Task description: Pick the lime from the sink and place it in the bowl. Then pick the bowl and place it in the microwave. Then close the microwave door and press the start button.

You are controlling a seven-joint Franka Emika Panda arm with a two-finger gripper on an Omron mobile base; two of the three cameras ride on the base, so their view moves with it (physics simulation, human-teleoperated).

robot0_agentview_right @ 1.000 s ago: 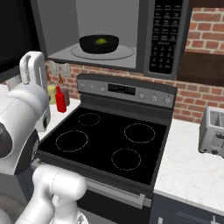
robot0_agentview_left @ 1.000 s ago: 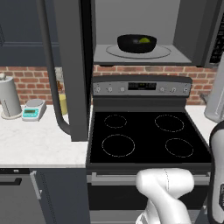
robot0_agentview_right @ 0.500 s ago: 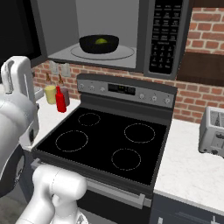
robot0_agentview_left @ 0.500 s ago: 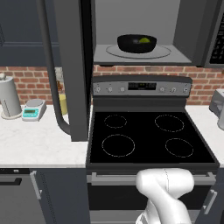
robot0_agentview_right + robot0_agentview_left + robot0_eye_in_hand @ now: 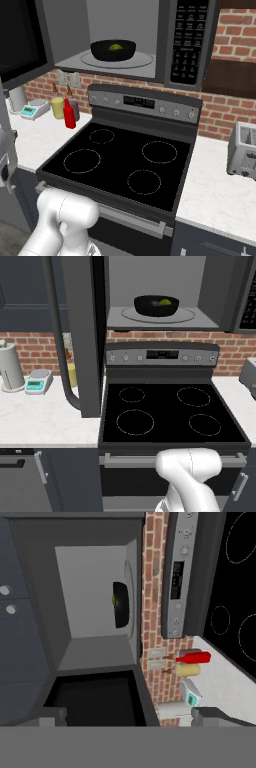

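Looking along my tool (image 5: 127,719), I am seeing its two dark tips standing wide apart near the bottom of the hand view, gripping nothing. This view is rolled on its side. The microwave (image 5: 95,592) is standing open, and its door (image 5: 97,699) is lying swung out just ahead of my tips, dark window facing me. Inside the light-grey cavity the bowl (image 5: 121,604) is sitting on the turntable (image 5: 131,599), edge-on to me, with the lime (image 5: 114,600) showing as a small yellow-green spot in it. From the left base view, the bowl (image 5: 156,305) is resting in the middle of the turntable (image 5: 157,315), the lime (image 5: 165,302) lying inside it toward the right, and the door (image 5: 82,331) is hanging open to the left, its curved handle (image 5: 59,341) facing the room. From the right base view, the bowl (image 5: 113,50) and lime (image 5: 116,47) are sitting left of the button panel (image 5: 186,40). Below is the stove (image 5: 122,165); a red bottle (image 5: 69,114) and a yellow bottle (image 5: 58,106) are standing on the counter (image 5: 30,132) to its left, a toaster (image 5: 242,150) to its right.
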